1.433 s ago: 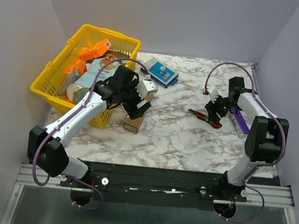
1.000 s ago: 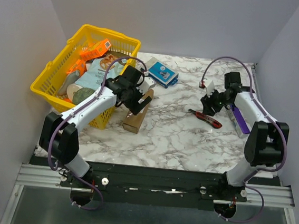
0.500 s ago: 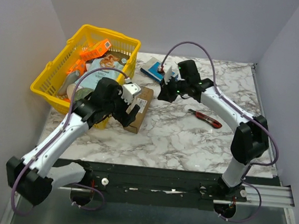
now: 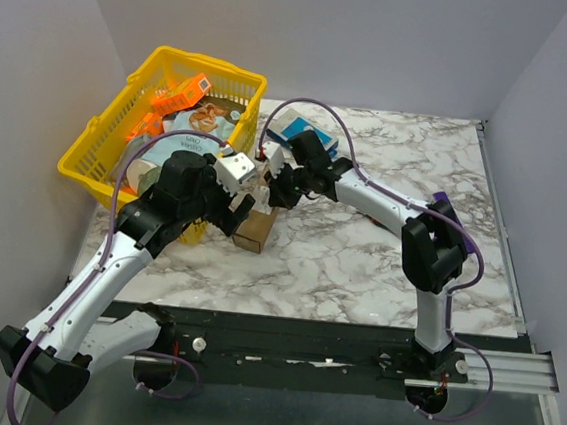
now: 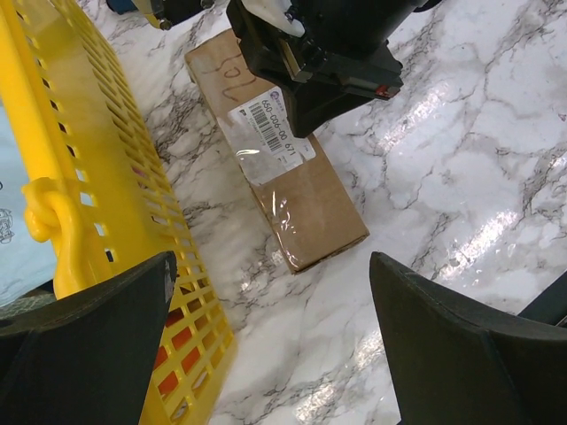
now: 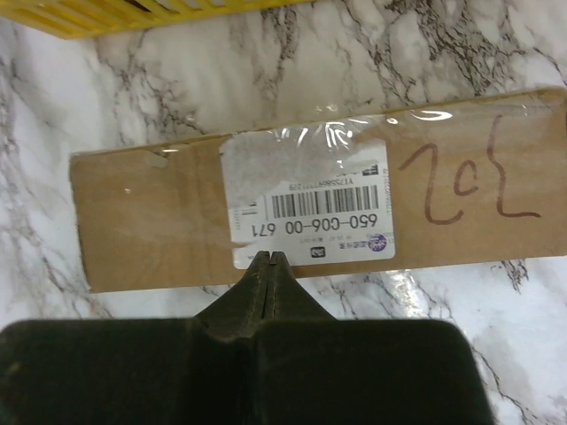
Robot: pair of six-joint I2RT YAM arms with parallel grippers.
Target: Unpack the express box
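Box (image 6: 151,221): brown cardboard, long and narrow, lying flat on the marble tabletop (image 4: 359,265) left of centre. It is closed, with clear tape glinting over the top face. A white barcode label (image 6: 310,199) sits on the top face, roughly mid-length. A red handwritten scrawl (image 6: 465,177) is on the bare cardboard at one side of the label.

Right hand (image 6: 267,259): fingers pressed together into a single point, nothing between them. In the right wrist view the tips sit at the label's edge, near one long side of the box. Cannot tell whether they touch the cardboard. The right arm reaches across the tabletop from the right to get there.

Left hand (image 5: 270,266): fingers spread wide, nothing between them, held above the tabletop at the box's near end. Its camera looks down on the box, with the right hand over the far half.

Basket (image 4: 93,159): yellow plastic, left of the box. The box's long side runs roughly along the basket wall, a strip of marble showing between them. Orange items and a pale blue pouch lie inside.

Blue carton (image 4: 294,126): behind the right arm, near the far edge, apart from the box.

Purple bar (image 4: 443,202): at the right, mostly hidden by the right arm.
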